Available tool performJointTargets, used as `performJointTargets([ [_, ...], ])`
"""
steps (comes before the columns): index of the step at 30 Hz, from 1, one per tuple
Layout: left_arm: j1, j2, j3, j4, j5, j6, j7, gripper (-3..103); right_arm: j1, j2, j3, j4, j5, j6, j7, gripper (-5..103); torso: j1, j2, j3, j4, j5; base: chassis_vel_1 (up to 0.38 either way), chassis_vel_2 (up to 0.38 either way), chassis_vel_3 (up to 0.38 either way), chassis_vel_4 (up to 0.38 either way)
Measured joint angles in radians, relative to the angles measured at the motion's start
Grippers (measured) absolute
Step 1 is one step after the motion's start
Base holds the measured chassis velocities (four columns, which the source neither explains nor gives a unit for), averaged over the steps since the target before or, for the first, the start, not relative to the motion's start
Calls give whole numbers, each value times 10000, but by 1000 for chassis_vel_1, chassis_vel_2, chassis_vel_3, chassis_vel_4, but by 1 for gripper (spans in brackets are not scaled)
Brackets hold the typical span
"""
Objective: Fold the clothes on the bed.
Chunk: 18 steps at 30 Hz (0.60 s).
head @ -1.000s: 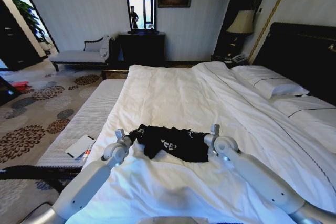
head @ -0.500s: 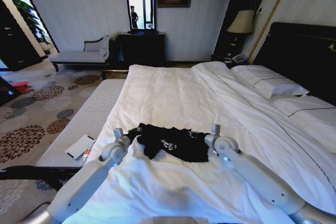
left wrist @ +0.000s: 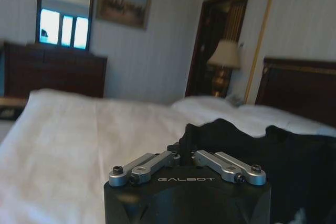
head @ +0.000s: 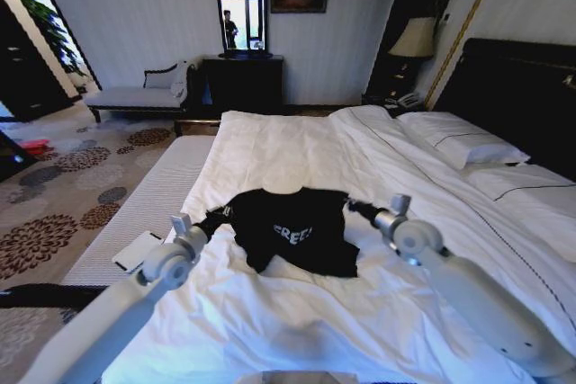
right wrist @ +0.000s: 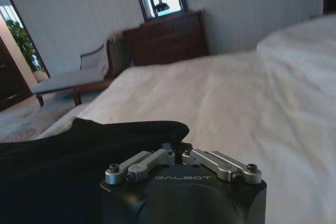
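- Black T-shirt [head: 292, 231]: 1 item, white "FREE!" lettering facing the head camera, sitting at the centre of the frame. It is hanging stretched between the 2 grippers, its top edge lifted and its lower part trailing onto the duvet.
- Bed [head: 297, 155]: white duvet running from the bottom edge up to mid-frame; 2 white pillows [head: 463, 141] with thin dark piping at centre right, against a dark headboard [head: 522, 87] at the right edge.
- Left gripper [head: 216, 218]: sitting left of centre, its fingers pinching narrowly on the shirt's left corner. In the left wrist view, the claw [left wrist: 185, 150] is closing on black fabric at lower centre.
- Right gripper [head: 354, 208]: sitting right of centre, its fingers clamping narrowly on the shirt's right corner. In the right wrist view, the claw [right wrist: 177, 148] is gripping the black cloth's edge at lower centre.
- Flat white-and-dark card [head: 137, 251]: lying on the grey bench surface at lower left, beside the left arm.
- Room behind: grey chaise [head: 144, 92] at upper left, dark dresser with mirror [head: 241, 11] at top centre, table lamp [head: 414, 38] at upper right.
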State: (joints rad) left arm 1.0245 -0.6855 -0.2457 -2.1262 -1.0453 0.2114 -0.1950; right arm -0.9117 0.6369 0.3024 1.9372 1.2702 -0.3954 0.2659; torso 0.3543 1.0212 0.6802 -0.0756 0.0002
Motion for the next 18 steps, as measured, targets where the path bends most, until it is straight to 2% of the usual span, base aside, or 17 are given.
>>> performJointTargets([
  [1,0,0,0,0,0,0,0,0,0,0,0,0,0,0,0,1,0,0,0,0,0,0,0,0,0],
  [5,-28,555,-984,-774,-516,24,-7,0,429,-504,373,445,223,138,45,1,0,0,0,1,-2,0,0,0,0],
  [11,-282,989,-1474,-1127,-1030,25,-172,0,1223,-869,449,832,714,154,282,1,0,0,0,2,-2,0,0,0,0],
  [16,-1088,1369,-1485,-939,-1508,33,-264,0,2194,-1140,314,901,1195,154,523,1,0,0,0,3,-2,0,0,0,0],
  [18,-2125,1567,-1217,-517,-1909,91,-320,0,2912,-1291,130,733,1647,144,701,1,0,0,0,2,-2,0,0,0,0],
])
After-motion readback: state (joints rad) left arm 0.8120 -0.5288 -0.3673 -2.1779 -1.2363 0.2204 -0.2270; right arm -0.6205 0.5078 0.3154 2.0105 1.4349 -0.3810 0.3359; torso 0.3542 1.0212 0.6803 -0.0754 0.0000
